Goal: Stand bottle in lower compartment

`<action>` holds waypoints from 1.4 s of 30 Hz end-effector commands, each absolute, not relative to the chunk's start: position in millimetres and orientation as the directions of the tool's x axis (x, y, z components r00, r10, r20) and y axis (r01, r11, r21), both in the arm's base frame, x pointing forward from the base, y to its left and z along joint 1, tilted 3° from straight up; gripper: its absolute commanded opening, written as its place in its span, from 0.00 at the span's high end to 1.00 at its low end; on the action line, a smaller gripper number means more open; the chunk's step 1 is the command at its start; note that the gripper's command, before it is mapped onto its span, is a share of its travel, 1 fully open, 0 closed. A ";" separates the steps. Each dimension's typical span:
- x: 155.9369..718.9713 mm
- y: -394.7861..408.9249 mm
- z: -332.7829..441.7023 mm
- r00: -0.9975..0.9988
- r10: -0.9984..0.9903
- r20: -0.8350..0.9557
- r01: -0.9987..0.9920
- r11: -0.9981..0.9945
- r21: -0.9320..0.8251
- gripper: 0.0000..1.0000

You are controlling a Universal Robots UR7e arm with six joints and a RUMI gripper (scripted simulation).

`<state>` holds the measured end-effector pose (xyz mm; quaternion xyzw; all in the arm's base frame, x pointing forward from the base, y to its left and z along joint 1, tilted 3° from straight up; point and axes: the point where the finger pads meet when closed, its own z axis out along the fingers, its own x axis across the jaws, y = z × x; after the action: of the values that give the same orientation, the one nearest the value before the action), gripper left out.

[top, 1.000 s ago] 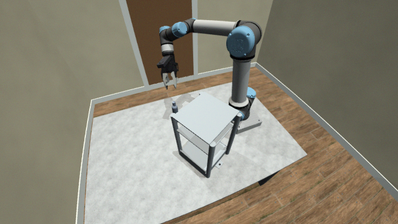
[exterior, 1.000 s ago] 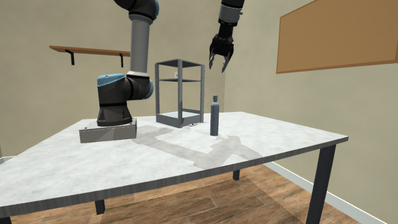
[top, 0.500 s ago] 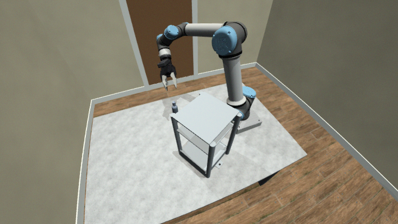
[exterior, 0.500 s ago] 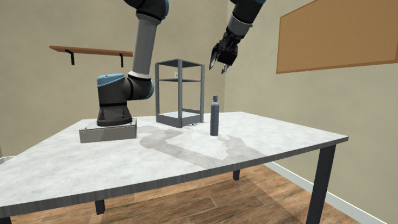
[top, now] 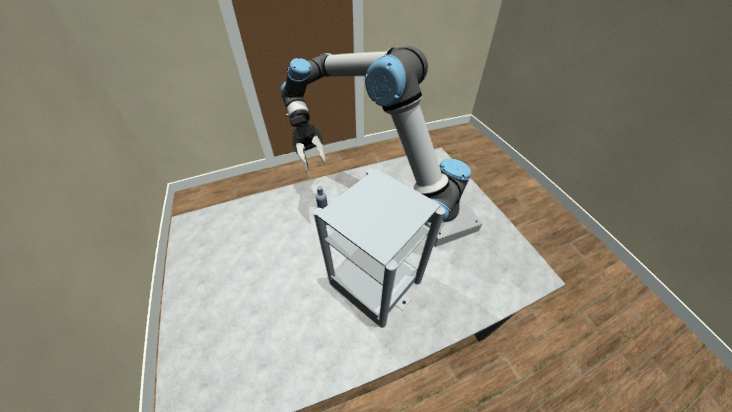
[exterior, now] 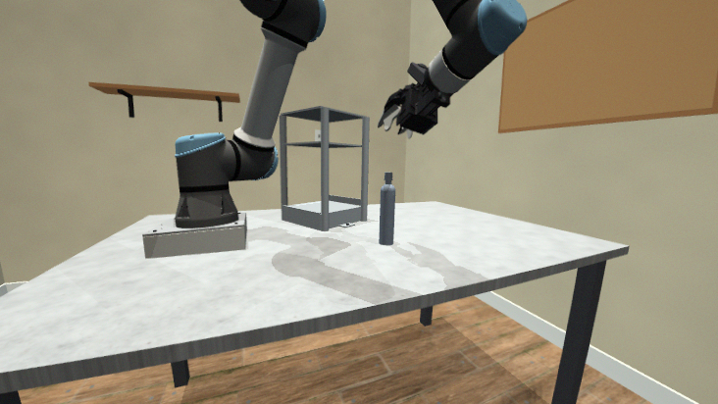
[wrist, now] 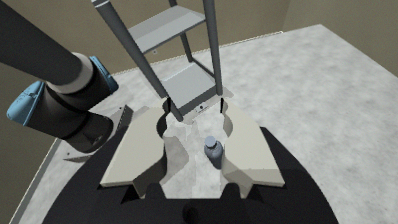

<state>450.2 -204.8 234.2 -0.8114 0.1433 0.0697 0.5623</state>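
Exterior view: the claw (top: 315,162) (exterior: 395,131) (wrist: 195,98) hangs above the bottle (top: 321,198) (exterior: 386,215) (wrist: 213,151), with its 2 fingers apart and nothing clamped between them. The coming move turns on this 1 relation: the bottle lies below the claw, well apart from its fingertips, and out along the reach of the fingers in the wrist view, where it shows between them but nearer the right-hand finger of that picture. The bottle stands upright on the worktop (top: 230,307) (exterior: 150,301) (wrist: 310,85), cap up, its long axis vertical, while the claw tilts, pointing down and towards the shelving unit (top: 376,214) (exterior: 324,171) (wrist: 213,55). There is only 1 arm, so this claw has the reach to make.

The shelving unit lies beyond the bottle from the claw, its lower compartment low down behind a lip. The step in hand looks like the approach to a grasp; 0 of the carrying is done. The next move probably calls for lowering the claw and centring it on the bottle, lest 1 finger knock it over.

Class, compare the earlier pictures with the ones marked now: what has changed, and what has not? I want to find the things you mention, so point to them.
The black gripper with pale fingers (top: 316,164) (exterior: 394,131) has swung from pointing nearly straight down to a slanted pose aimed more toward the grey shelving unit (top: 387,294) (exterior: 324,171) (wrist: 212,50). Nothing was grasped or released. The slim blue-grey bottle (top: 321,198) (exterior: 386,215) (wrist: 213,151) still stands upright outside the unit, which has not moved.
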 end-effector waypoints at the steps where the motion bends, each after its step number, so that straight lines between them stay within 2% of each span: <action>1: 448.9 -202.0 235.0 0.975 -0.034 -0.220 -0.222 -0.241 -0.945 0.65; 23: 448.3 -201.6 230.1 0.980 0.193 -0.043 -0.047 0.018 -0.999 0.65; 42: 447.9 -202.1 229.9 0.977 0.211 -0.021 -0.032 0.049 -0.998 0.65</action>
<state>448.0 -202.2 228.9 -0.6852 -0.0633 0.0841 0.7207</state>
